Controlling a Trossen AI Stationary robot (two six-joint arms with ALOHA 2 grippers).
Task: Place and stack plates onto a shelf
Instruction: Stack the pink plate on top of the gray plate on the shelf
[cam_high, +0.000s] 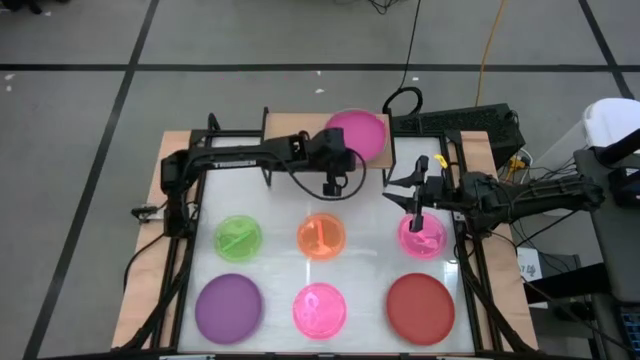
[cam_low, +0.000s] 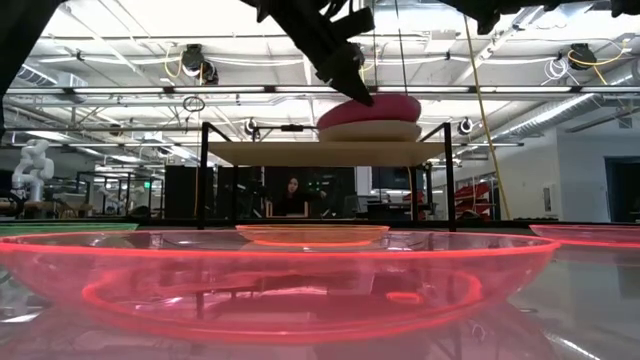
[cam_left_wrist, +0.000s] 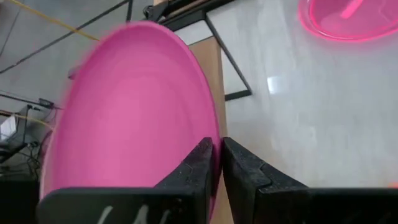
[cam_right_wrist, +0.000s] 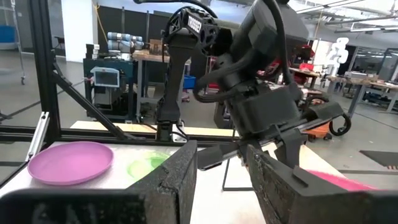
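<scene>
Left tool (cam_left_wrist: 214, 163): clenched on the rim of the magenta plate (cam_high: 357, 132), held over the shelf (cam_low: 325, 153).
Beige plate (cam_low: 368, 131): on the shelf, mostly hidden beneath the magenta one.
Right tool (cam_high: 417, 205): fingers apart, above a pink plate (cam_high: 423, 238) on the surface (cam_high: 370, 270), its far edge covered.

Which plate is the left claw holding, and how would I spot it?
Look to the wooden shelf at the table's far edge. The magenta plate lies there on a beige plate, its rim pinched by the left claw. It's the only plate stacked on another.
</scene>
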